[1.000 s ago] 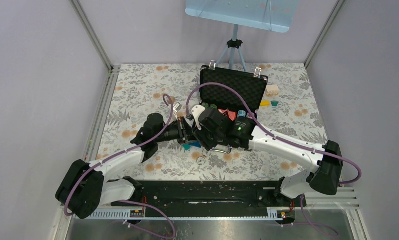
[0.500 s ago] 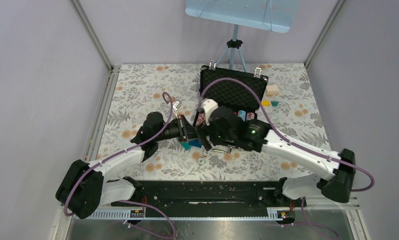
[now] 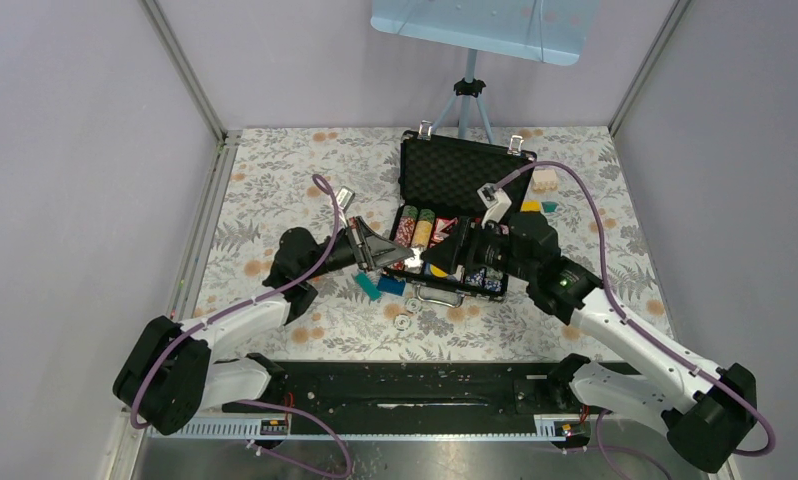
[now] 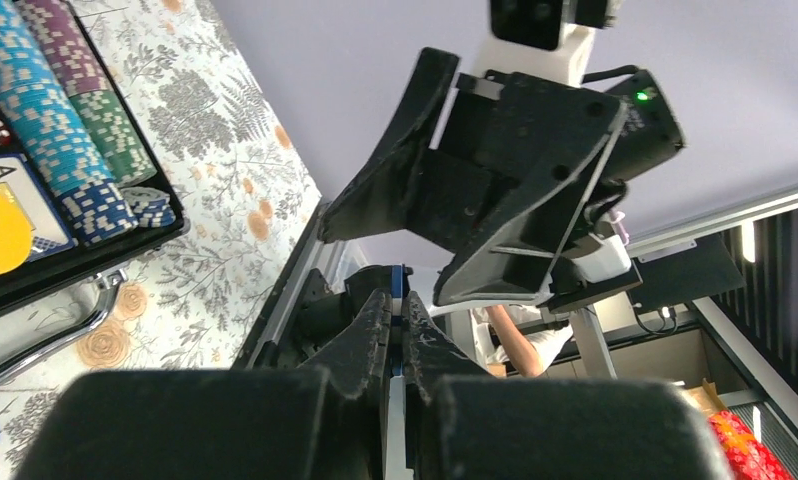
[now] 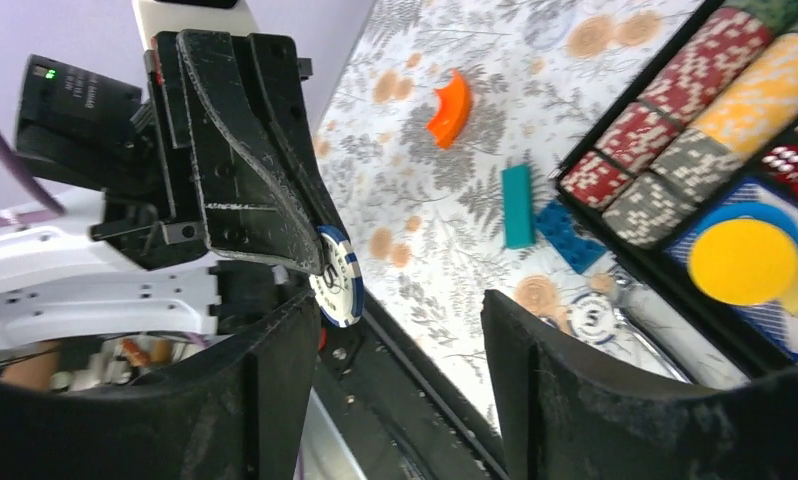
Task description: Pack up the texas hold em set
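Since a second ago my right arm has swung out rightward; the right hand (image 3: 438, 256), fingers spread, faces left toward the blue-and-white poker chip (image 5: 337, 290) pinched in my left hand (image 3: 397, 261), just apart. Both hover over the open briefcase (image 3: 465, 178)'s near-left corner on the floral tabletop (image 3: 275, 170); clearance looks ample.

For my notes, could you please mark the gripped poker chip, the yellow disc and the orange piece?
poker chip (image 5: 336, 285): right wrist view, face
yellow disc (image 5: 743, 262): right wrist view, centre
orange piece (image 5: 453, 104): right wrist view, middle
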Tool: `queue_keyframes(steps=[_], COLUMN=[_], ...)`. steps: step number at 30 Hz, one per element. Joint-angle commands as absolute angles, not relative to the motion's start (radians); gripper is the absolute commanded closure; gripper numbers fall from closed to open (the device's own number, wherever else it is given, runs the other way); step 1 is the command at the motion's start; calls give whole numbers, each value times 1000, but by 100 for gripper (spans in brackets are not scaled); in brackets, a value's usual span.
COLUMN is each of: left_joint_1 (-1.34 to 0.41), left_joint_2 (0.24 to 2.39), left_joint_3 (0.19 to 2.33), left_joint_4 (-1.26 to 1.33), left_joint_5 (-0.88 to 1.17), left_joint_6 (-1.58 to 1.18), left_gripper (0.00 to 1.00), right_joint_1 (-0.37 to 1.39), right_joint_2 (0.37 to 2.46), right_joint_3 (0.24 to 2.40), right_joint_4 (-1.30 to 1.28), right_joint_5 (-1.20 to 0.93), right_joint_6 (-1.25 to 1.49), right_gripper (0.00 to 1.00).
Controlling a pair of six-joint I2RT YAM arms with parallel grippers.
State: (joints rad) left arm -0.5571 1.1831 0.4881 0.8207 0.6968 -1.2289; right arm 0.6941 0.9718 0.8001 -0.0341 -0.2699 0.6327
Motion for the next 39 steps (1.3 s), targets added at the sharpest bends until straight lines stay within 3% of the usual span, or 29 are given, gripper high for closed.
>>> queue_keyframes(steps=[1,9,18,22,24,26,30,34,39], left_joint_1=[-559,-560,-559,-560,-559,-559,-554,-522,-476], left_joint_2=[1179,1173,1176,1178,1178,1182,1191,1184,1152], left_joint_3=[481,491,495,494,492,494,504,504,502], left_joint_4=[962,949,955,950,948,946,923,874,733], left_joint_5=[704,705,703,703,702,702,704,724,759], left_joint_6=[-1261,-1262,-1267,-1266,-1265,-1265,-1253,-1229,-1142], left_gripper=[100,100,100,100,98,86,48,16,11], right_joint_1=[654,646,646,645,644,646,631,618,615], right_joint_2=[979,1035,1046,1056,1057,1051,1005,920,835], right_joint_3=[761,743,740,742,744,751,803,829,775], right_joint_4=[213,334,345,338,333,305,82,-232,-368], right_joint_5=[-465,-548,-564,-566,-567,-559,-444,-221,-40], right_joint_6=[799,870,873,871,870,856,742,497,205], right_gripper=[35,49,76,97,100,100,100,100,100])
